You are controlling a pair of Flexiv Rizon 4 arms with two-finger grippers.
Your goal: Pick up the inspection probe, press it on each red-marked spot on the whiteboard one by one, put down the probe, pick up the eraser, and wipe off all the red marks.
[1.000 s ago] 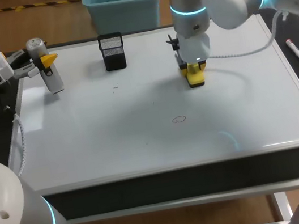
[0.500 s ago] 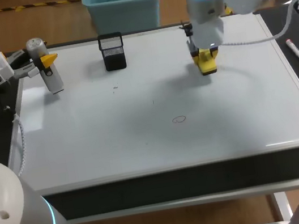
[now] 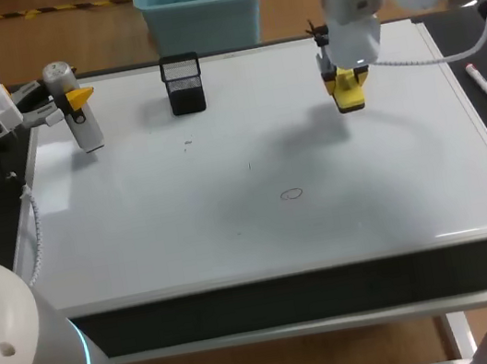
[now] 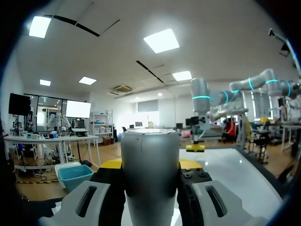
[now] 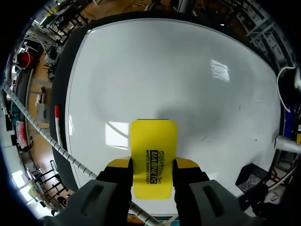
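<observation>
My right gripper (image 5: pixel 153 170) pinches the yellow rectangular magnetic eraser (image 3: pixel 350 99) between both fingers, one on each long side. It hangs over the far right part of the white rectangular whiteboard (image 3: pixel 222 167). The eraser's shadow falls on the board just to its near left, so it seems to be held off the surface.

At the far left, my left gripper (image 4: pixel 150 165) is clamped on the grey cylindrical inspection probe (image 3: pixel 77 112), with a yellow tip on either side of the barrel. The probe stands nearly upright with its lower end over the board's far left corner; I cannot tell whether it touches.

A faint thin oval outline (image 3: pixel 292 193) sits near the board's middle. A black mesh pen holder (image 3: pixel 183 84) stands at the far edge, between the two grippers. A red-capped marker (image 3: pixel 486 87) lies off the board's right edge.
</observation>
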